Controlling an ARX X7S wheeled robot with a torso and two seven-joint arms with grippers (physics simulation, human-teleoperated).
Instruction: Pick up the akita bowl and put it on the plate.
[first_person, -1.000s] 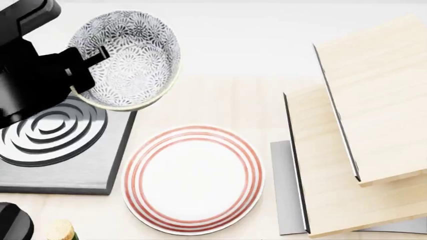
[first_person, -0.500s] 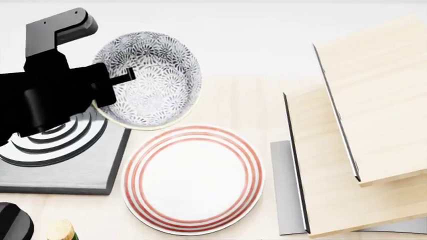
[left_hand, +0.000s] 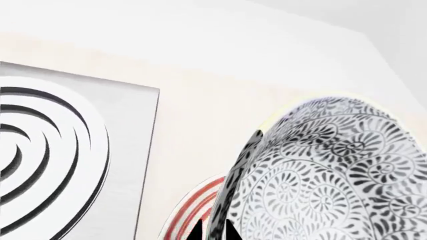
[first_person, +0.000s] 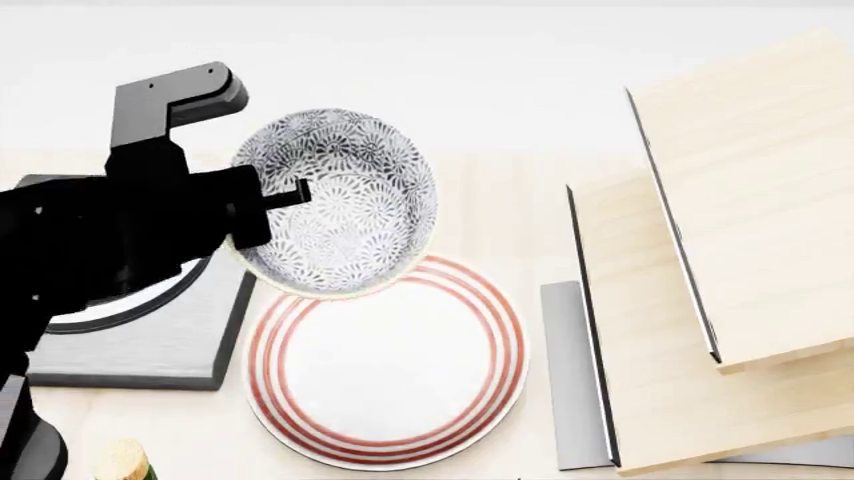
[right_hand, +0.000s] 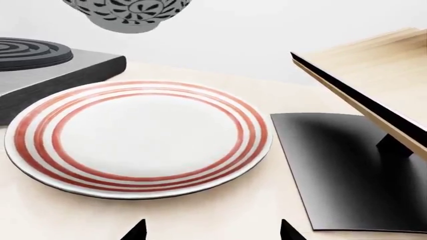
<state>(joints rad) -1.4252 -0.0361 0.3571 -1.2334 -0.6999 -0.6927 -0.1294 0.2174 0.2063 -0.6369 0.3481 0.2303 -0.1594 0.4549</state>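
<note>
Hiding the plate (first_person: 400, 375) edge: akita bowl (first_person: 340, 205).

The akita bowl (first_person: 340, 205), deep and round with a dense grey-and-white floral pattern and a pale rim, hangs in the air, tilted, overlapping the far left edge of the plate (first_person: 387, 362) in the head view. The flat white plate, ringed with concentric red bands, lies empty on the pale wooden surface.
</note>
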